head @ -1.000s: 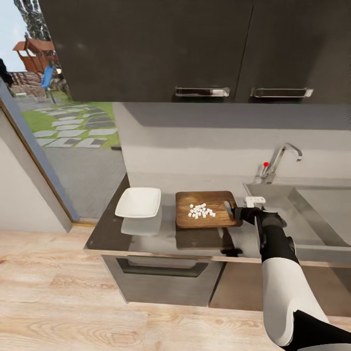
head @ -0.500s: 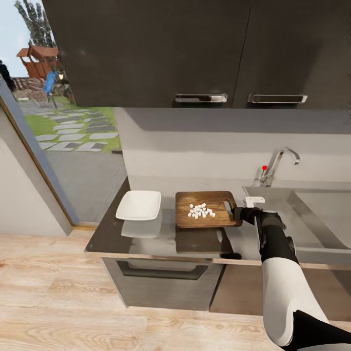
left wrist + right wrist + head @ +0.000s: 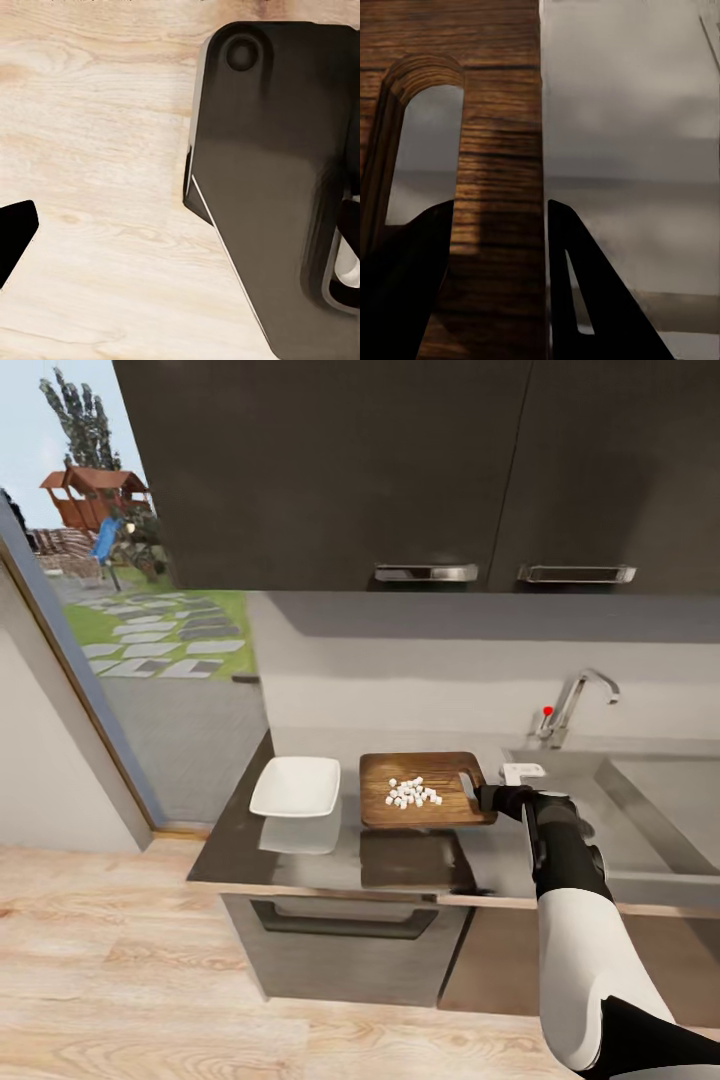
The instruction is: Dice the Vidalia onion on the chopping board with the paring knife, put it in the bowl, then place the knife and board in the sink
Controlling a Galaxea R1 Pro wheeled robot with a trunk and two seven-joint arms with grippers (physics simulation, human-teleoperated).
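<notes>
The brown chopping board (image 3: 425, 775) carries a pile of white diced onion (image 3: 412, 793) and hovers just over the glossy countertop (image 3: 330, 855), which mirrors it. My right gripper (image 3: 487, 798) is shut on the board's handle end. In the right wrist view its fingers (image 3: 405, 285) clamp the strip of chopping board (image 3: 499, 150) beside the slot hole. The white square bowl (image 3: 296, 787) sits just left of the board. The sink (image 3: 640, 800) lies to the right. The paring knife is out of view. My left gripper (image 3: 184, 232) hangs open over the floor.
A chrome tap (image 3: 578, 700) with a red knob stands behind the basin. Dark wall cabinets (image 3: 430, 470) hang above the counter. A glass door (image 3: 120, 660) is at the left. The left wrist view has wood floor (image 3: 97, 150) and my dark base (image 3: 277, 187).
The whole view has shifted, so the camera moved. The board stays fixed with my right gripper while the bowl now lies closer to the board's left edge.
</notes>
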